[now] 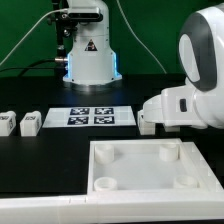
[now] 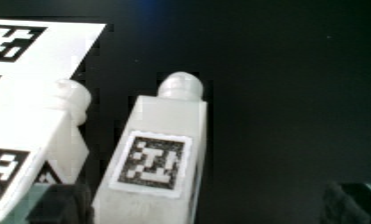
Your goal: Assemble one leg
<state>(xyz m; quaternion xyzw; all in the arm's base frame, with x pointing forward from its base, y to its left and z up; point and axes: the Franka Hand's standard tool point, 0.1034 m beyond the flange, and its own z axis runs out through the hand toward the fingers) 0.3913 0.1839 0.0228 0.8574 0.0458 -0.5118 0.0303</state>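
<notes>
Robot's gripper [image 2: 203, 212] hangs released, its fingers spread wide to either side of a white leg [image 2: 159, 150] that lies on the black desk [image 2: 288, 120], tag face up. A second leg [image 2: 61, 125] lies just beside it, next to the marker board [image 2: 31, 50], mid-desk and away from the edges. A white tray [image 1: 150, 187] sits toward the desk's near edge.
</notes>
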